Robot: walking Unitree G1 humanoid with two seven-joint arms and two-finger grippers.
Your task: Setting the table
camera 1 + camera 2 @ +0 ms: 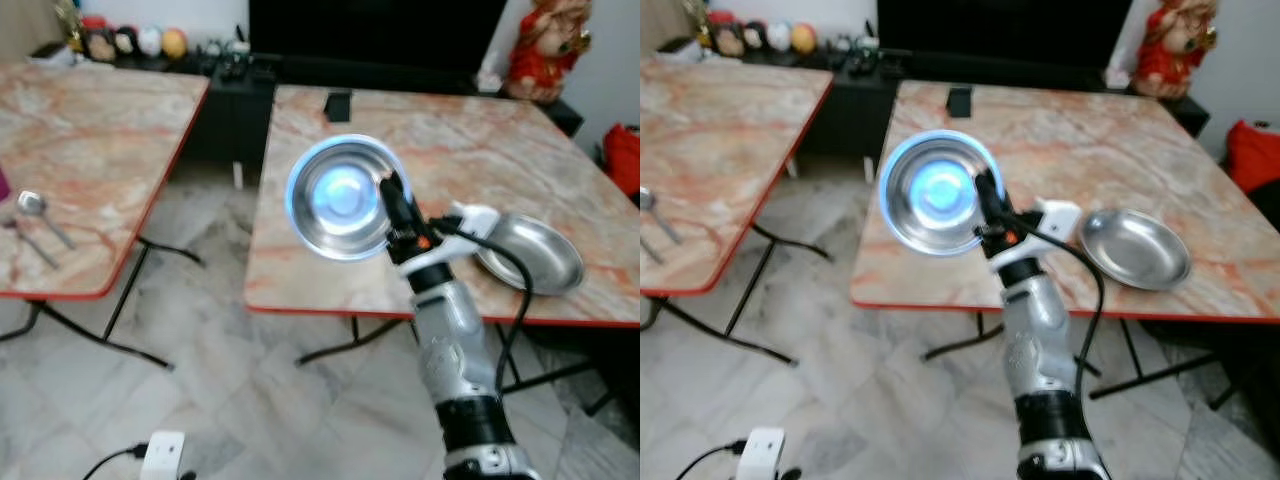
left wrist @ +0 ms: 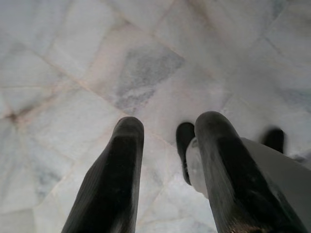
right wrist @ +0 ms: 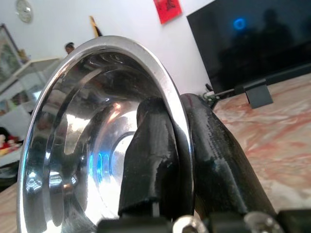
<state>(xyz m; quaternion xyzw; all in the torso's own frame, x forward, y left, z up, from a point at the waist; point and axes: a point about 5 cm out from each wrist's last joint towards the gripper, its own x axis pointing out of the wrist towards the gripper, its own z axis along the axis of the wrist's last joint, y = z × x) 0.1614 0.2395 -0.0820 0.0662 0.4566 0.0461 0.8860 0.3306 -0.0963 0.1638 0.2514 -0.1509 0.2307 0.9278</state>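
A shiny steel bowl (image 1: pixel 340 198) hangs in the air over the near left part of the right marble table (image 1: pixel 480 150). My right gripper (image 1: pixel 388 190) is shut on its rim, one finger inside and one outside, as the right wrist view shows on the bowl (image 3: pixel 92 145). A flat steel plate (image 1: pixel 535 252) lies on the same table near its front edge, to the right of my arm. Spoons (image 1: pixel 38 215) lie on the left table (image 1: pixel 100 130). My left gripper (image 2: pixel 163 160) hangs open over the marble floor.
A gap of tiled floor (image 1: pixel 210 300) separates the two tables. A dark phone-like object (image 1: pixel 338 104) lies at the far edge of the right table. A black TV cabinet (image 1: pixel 240 90) and a red figurine (image 1: pixel 545 45) stand behind. A white box (image 1: pixel 162 455) over the floor is part of my left gripper.
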